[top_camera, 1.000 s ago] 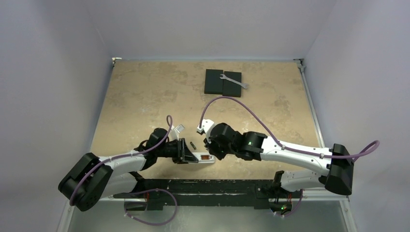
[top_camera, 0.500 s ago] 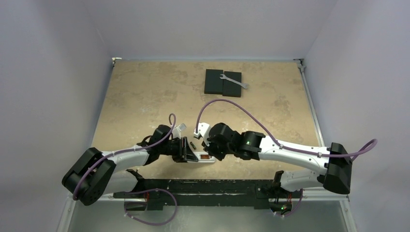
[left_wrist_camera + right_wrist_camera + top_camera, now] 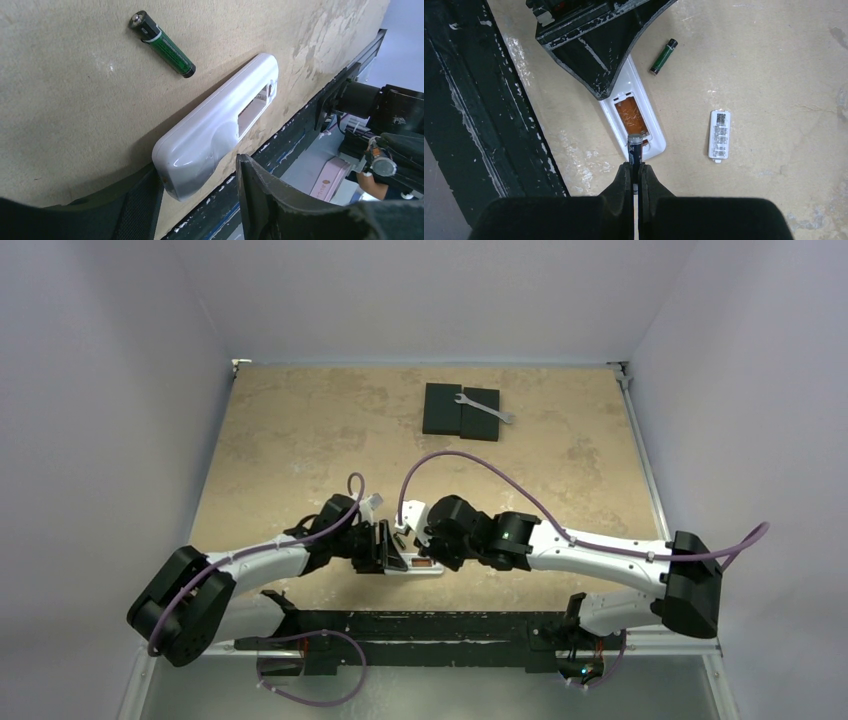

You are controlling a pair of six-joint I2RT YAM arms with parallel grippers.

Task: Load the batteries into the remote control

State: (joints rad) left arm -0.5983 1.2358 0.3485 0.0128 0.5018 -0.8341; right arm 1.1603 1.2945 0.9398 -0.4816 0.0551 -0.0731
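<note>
On the tabletop (image 3: 290, 430) the remote control (image 3: 630, 116) lies back-up with its recess open, my left end effector (image 3: 196, 167) straddling one end; I cannot tell whether it clamps. My right end effector (image 3: 634, 170) pinches the first battery (image 3: 634, 146) just above the remote's other end, and the second battery (image 3: 162, 44) lies loose just beside the remote.

High overview, two close wrist views
Top camera looks steeply down over the whole surface (image 3: 300, 440); both wrist cameras sit near it, sharing the remote control (image 3: 215, 130) and loose battery (image 3: 162, 44).
</note>
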